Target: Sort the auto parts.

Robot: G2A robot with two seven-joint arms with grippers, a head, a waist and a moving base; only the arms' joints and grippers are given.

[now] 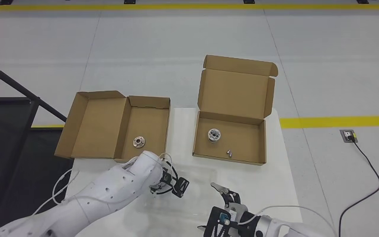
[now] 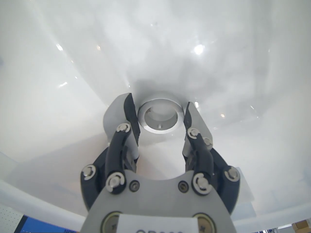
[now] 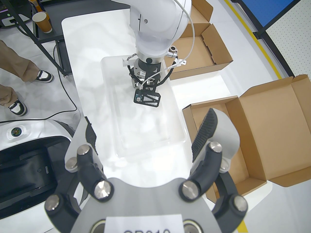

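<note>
Left gripper (image 2: 159, 111) low over the glossy white tray (image 2: 155, 37), pointing down at it. Fingers (image 2: 131, 115) spread, black ribbed pads facing inward. Silver metal ring (image 2: 160, 131) lies flat on the tray floor between the pads, hollow side up, with a small hole in its inner wall. One pad is right at the ring's edge; the other is just beside it with a thin gap. Bright light reflections dot the tray, and its curved rim runs nearer the camera.
</note>
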